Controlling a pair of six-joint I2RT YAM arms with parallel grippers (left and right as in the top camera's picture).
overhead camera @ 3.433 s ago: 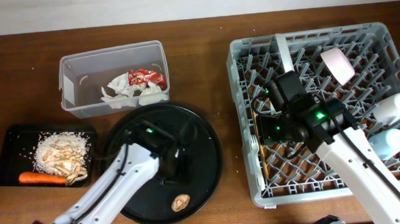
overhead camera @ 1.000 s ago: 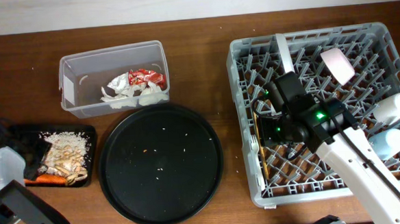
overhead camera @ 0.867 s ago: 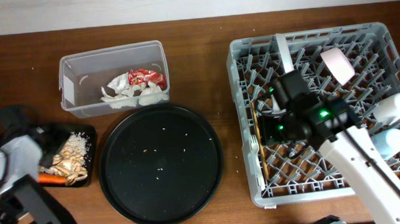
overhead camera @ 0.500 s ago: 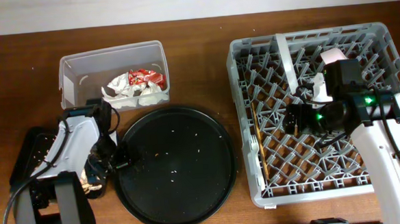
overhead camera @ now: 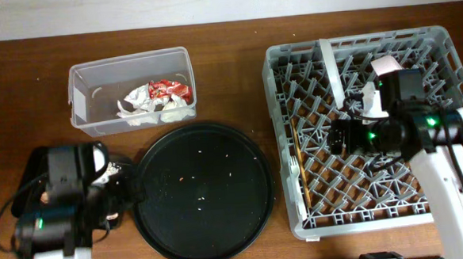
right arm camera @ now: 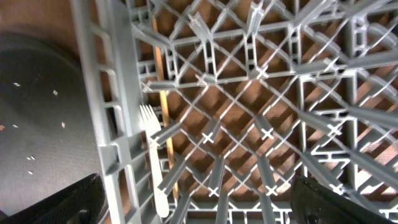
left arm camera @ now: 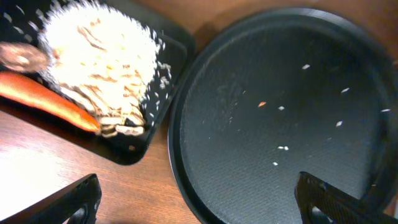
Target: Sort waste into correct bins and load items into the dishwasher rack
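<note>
- The orange carrot (left arm camera: 46, 102) and the pale grainy food (left arm camera: 106, 56) with brown chunks lie in the shallow black tray (overhead camera: 27, 168), just left of the round black tray (overhead camera: 203, 190). The carrot lies along the food's outer edge.
- Crumpled white napkins (overhead camera: 147, 110) and the red wrapper (overhead camera: 170, 89) sit in the clear tub (overhead camera: 129, 67), behind the round tray and toward its left.
- The white fork (right arm camera: 152, 162) and the thin wooden stick (right arm camera: 163, 124) lie side by side on the floor of the dishwasher rack (overhead camera: 275, 103), along the wall nearest the round tray.
- The pinkish-white bowl (overhead camera: 385, 64) stands in the rack's far part, partly hidden by the right arm.
- The rack stands right of the round tray, apart from it.
- The left gripper (left arm camera: 199, 202) hangs above the round tray's left rim, fingers spread wide and holding nothing.
- The right gripper (right arm camera: 202, 202) hangs over the rack, right of the round tray, fingers spread wide and holding nothing.
- A few pale grains (left arm camera: 283, 147) are scattered on the round tray.
</note>
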